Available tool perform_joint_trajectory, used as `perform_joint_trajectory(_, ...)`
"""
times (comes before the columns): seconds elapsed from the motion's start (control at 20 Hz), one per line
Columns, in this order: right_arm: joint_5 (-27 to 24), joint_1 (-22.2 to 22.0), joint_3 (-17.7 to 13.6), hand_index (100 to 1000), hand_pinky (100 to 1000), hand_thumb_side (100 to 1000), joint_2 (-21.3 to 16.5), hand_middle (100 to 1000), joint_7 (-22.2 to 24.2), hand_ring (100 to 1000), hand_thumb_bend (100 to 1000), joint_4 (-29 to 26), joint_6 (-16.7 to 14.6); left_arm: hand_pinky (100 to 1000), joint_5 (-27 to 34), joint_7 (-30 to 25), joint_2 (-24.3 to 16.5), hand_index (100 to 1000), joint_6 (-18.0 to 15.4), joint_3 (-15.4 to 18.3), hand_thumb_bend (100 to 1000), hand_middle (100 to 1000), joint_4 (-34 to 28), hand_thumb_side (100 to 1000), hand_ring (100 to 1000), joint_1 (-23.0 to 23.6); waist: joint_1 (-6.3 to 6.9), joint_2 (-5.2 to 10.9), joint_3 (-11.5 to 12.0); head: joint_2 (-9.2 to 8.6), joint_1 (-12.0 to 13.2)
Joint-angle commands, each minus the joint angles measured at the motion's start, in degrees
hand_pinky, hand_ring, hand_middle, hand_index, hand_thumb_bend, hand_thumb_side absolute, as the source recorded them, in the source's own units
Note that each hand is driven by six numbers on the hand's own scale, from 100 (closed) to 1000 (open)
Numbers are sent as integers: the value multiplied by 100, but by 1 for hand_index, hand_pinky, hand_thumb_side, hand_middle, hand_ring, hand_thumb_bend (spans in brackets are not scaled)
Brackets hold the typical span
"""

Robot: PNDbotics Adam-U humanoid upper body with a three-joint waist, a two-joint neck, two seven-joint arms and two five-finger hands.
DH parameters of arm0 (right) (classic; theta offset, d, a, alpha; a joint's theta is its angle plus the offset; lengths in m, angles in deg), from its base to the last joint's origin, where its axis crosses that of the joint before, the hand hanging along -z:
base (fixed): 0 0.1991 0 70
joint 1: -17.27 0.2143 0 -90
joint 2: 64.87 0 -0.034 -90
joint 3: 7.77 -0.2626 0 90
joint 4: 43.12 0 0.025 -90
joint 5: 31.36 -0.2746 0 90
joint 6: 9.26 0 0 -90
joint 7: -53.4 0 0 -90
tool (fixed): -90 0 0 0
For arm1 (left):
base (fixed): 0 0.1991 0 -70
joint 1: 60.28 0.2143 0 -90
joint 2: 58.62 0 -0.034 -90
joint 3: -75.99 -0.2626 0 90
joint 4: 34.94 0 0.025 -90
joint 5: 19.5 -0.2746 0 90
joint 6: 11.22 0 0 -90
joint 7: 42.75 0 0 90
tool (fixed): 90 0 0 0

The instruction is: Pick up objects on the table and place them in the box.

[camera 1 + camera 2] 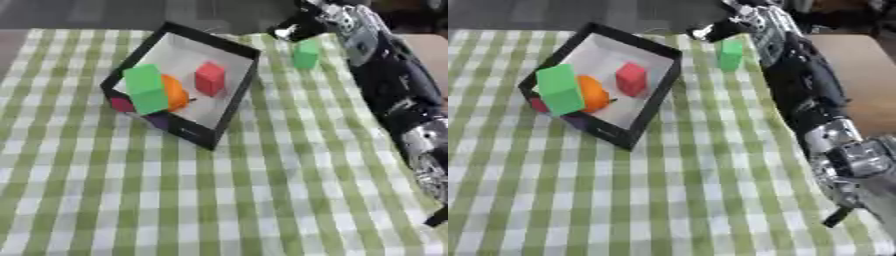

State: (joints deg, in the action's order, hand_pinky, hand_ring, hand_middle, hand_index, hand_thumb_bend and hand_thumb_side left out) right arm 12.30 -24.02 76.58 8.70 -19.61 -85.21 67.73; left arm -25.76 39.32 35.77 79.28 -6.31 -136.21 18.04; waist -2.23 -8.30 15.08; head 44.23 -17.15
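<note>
The right hand point(302, 26), at one o'clock in the left eye view, reaches across the far edge of the surface point(262, 200) with its arm running down the right side. Its dark fingers sit just above the small green block point(305, 54); whether they are curled on it or merely near it I cannot tell, and the block may be standing on the cloth or hanging just off it. The box point(229, 107) lies at ten to eleven o'clock, tilted like a diamond, already holding a tall green block point(145, 88), an orange piece point(175, 93) and a red block point(209, 78). Judged from here, the main risk is the small green block slipping or being knocked toward twelve o'clock, where the cloth ends close behind it. The path to the box runs toward nine o'clock over the near black wall, so a low carry could clip that wall and shove the box.

In the right eye view the same hand point(721, 27) shows at twelve to one o'clock, the small green block point(730, 54) just below it and apart from the box point(651, 102). A magenta piece point(537, 105) and a dark purple one point(577, 121) press against the box's lower left wall. The bare white floor left inside lies at the far corner, so a drop there looks safest. Open room spreads from four to eight o'clock. The left hand is out of sight.
</note>
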Motion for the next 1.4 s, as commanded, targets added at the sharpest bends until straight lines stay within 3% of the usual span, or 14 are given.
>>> perform_joint_trajectory(0.05, -283, 47, -110, 995, 974, 470, -439, 927, 226, 928, 406, 364, 157, 809, -22, 16, -159, 895, -4, 60, 392, 657, -37, 967, 633, -22, -67, 206, -11, -11, 32)
perform_joint_trajectory(0.35, -776, 118, -134, 989, 969, 472, -472, 913, 369, 918, 406, 751, 126, 810, -15, 8, -137, 895, -17, 71, 389, 656, -26, 968, 633, -12, -29, 195, 12, -11, 10)
perform_joint_trajectory(1.0, -1074, 235, -159, 981, 957, 472, -346, 898, -630, 898, 402, 991, 317, 812, 7, -5, -74, 896, -40, 78, 383, 656, -36, 973, 632, -102, 46, 5, 209, -11, -126)
perform_joint_trajectory(1.4, -1093, 299, -71, 980, 953, 475, -208, 897, -837, 895, 399, 1221, 304, 813, 27, -45, -34, 896, -63, 55, 378, 656, -32, 976, 632, -170, 115, -97, 330, -11, -221)
